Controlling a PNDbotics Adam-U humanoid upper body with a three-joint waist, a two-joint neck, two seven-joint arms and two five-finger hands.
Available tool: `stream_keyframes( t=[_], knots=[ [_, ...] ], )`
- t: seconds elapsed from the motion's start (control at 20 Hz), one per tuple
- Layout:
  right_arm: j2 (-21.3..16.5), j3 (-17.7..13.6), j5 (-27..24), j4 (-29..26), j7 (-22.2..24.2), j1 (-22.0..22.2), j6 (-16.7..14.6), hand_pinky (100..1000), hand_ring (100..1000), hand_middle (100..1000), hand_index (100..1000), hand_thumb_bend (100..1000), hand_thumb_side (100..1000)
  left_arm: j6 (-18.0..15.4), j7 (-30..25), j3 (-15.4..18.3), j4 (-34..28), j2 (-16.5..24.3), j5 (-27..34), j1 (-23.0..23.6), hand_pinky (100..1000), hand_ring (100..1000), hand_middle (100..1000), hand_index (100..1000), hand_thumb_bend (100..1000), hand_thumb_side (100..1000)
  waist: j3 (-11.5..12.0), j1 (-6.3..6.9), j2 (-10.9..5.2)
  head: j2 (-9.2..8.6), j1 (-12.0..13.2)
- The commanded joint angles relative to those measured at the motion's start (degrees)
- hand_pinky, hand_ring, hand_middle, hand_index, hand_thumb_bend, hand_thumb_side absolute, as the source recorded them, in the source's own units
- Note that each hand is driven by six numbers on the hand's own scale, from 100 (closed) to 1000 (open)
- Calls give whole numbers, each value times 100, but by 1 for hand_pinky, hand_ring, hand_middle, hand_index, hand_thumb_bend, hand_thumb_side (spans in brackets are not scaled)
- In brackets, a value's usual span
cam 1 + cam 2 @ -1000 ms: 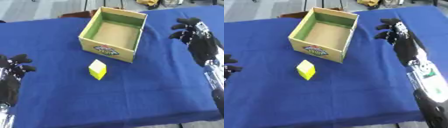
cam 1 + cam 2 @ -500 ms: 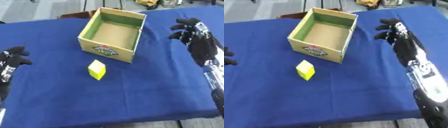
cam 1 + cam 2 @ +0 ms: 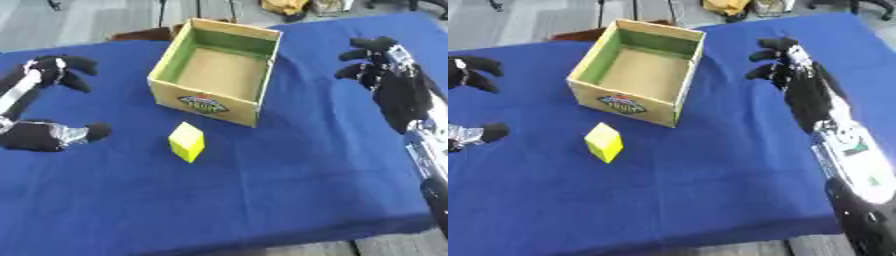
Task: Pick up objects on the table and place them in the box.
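A yellow block [image 3: 186,141] lies on the blue table [image 3: 271,195], just in front of the open cardboard box [image 3: 206,102]. The box has green inner walls, a brown floor and a logo on its near side, and nothing shows inside it. My left hand [image 3: 33,136] is at the left edge, left of the block and apart from it, open with its fingers [image 3: 54,68] spread high and the thumb pointing toward the block. My right hand [image 3: 791,70] hovers right of the box, fingers relaxed, holding nothing.
The blue cloth covers the whole table; its front edge runs along the bottom of the view. A brown chair back [image 3: 140,34] stands behind the box, beyond the far edge. Grey floor and yellowish items [image 3: 280,6] lie farther back.
My left hand has risen from the lower left and spread wider, its fingers now farther up and to the right. The right hand, block and box have stayed put.
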Motion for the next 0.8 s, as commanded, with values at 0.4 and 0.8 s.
stream_keyframes(
  t=[0.4,0.8],
  knots=[
    [-95,39,-40,-58,86,-149,0,825,622,689,858,100,894,-1343,-886,-695,1416,-20,-1349,-1112,716,692,743,861,665,347,-178,16,-75,27,39],
    [-98,67,-35,-53,119,-172,10,826,622,689,858,100,895,-1957,-783,-733,2059,-397,-2018,-1329,711,693,737,853,644,309,-252,45,-71,26,14]
  ],
)
